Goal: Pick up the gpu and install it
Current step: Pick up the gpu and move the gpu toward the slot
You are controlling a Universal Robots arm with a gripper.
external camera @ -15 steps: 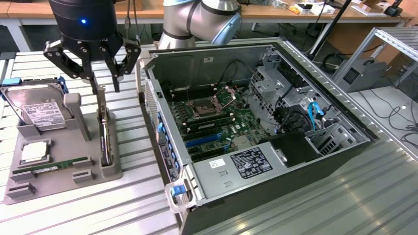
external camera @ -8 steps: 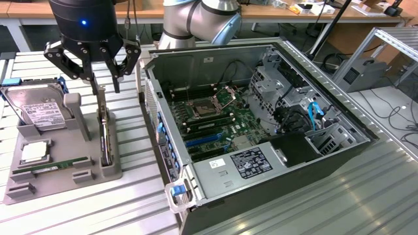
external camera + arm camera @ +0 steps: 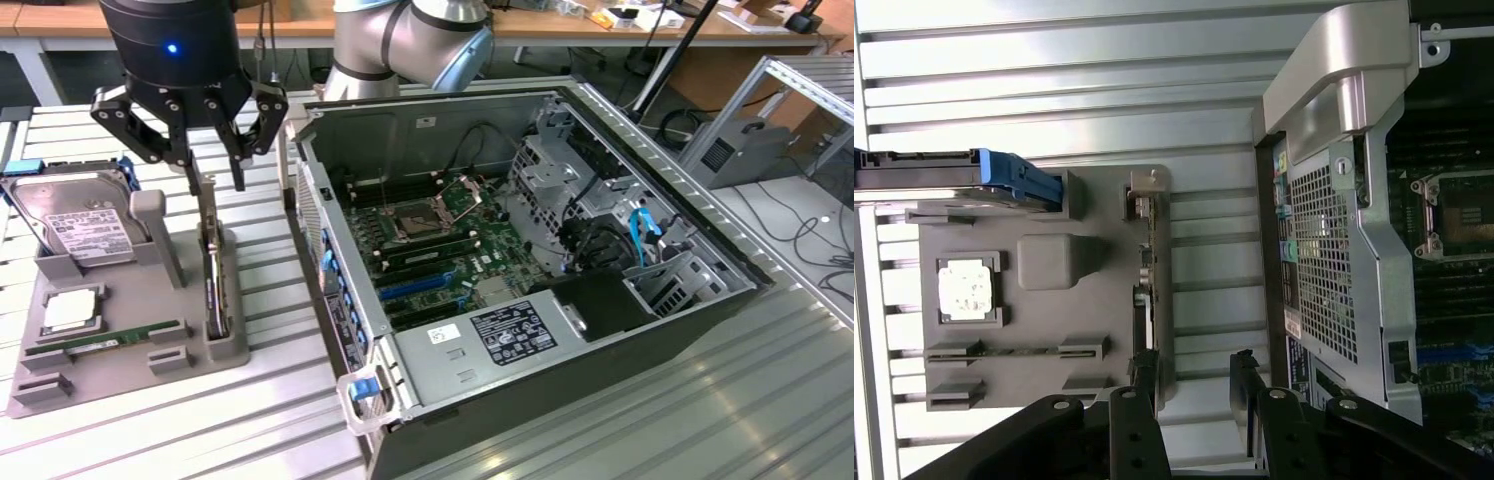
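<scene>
The gpu (image 3: 214, 275) stands on its long edge in a slot of the grey holder tray (image 3: 127, 370), on the exterior view's left. It looks like a thin dark card with a silver bracket at its far end. In the wrist view the gpu (image 3: 1143, 270) appears edge-on along the tray's (image 3: 1054, 310) rim. My gripper (image 3: 218, 185) hangs just above the card's far end, open and holding nothing. In the wrist view the gripper (image 3: 1194, 372) has one fingertip (image 3: 1145, 368) over the card's line and the other off to the side.
An open PC case (image 3: 694, 300) lies to the exterior view's right of the tray, its motherboard (image 3: 447, 245) exposed with a blue slot (image 3: 414, 286). The tray also holds a silver hard drive (image 3: 80, 225), a CPU (image 3: 67, 312) and a green memory stick (image 3: 107, 340).
</scene>
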